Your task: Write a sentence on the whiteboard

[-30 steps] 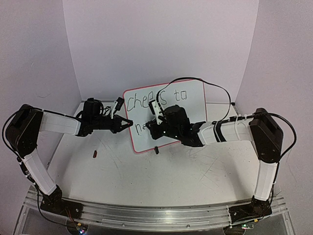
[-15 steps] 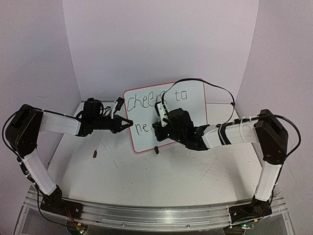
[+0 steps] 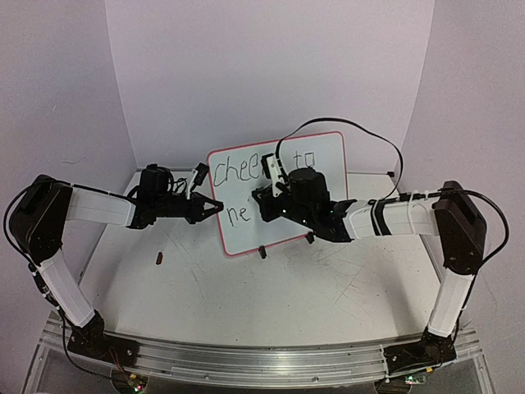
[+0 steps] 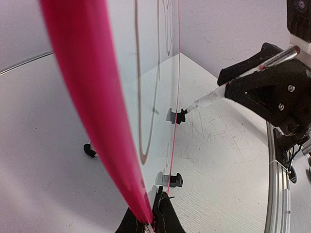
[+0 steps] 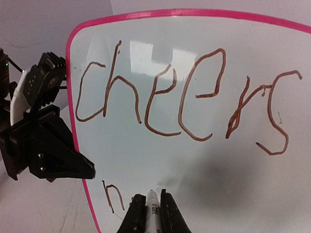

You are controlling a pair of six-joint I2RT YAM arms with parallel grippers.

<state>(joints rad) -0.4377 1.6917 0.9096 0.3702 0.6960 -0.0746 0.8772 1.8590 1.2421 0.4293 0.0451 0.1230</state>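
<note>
Currently whiteboard (image 3: pixel 328 176) is standing upright on the table (image 3: pixel 271 287), centre of the top view. Left tool (image 3: pixel 215 206) is pinching its left rim, jaws narrow. Right tool (image 5: pixel 151 214) is gripping a marker (image 5: pixel 152 200), tip sitting low on the board beside "n". Sentence (image 5: pixel 180 102) is running in 2 lines: "cheers to" above "ne".

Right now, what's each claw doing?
Left claw: closed on the edge of the whiteboard.
Right claw: closed, holding a marker.
</note>
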